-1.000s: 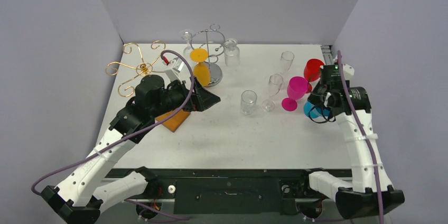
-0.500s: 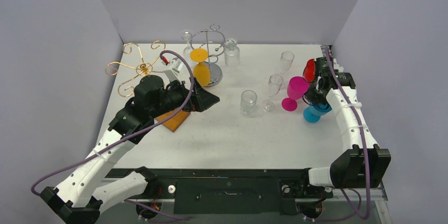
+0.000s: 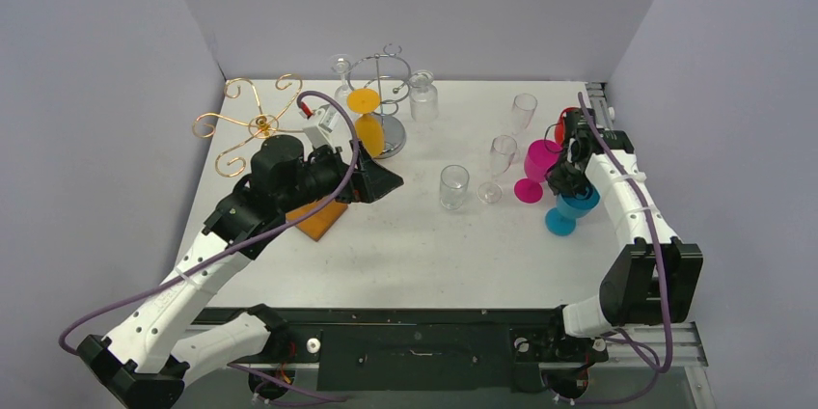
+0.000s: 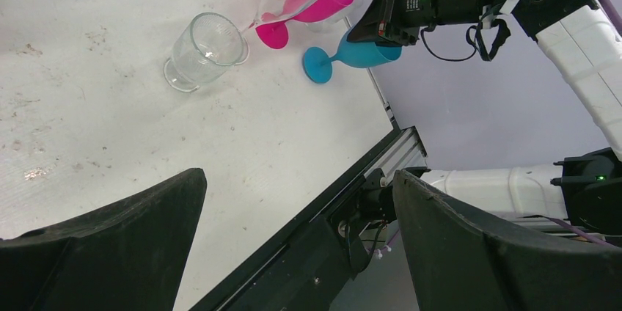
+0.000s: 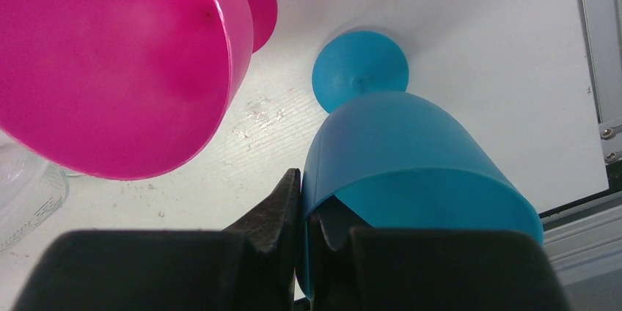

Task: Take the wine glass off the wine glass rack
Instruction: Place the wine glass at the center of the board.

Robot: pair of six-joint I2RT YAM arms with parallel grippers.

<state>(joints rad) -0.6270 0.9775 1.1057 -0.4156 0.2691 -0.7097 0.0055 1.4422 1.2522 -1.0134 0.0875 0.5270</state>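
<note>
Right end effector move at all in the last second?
Yes. The right end effector, pinching the blue glass rim, has swung left, closer to the magenta glass, which stayed put.

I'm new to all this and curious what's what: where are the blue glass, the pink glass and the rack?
blue glass (image 5: pixel 418 157): right wrist view, on its bowl.
pink glass (image 3: pixel 542 158): top view, on its bowl.
rack (image 3: pixel 394 147): top view, on its round base.
</note>
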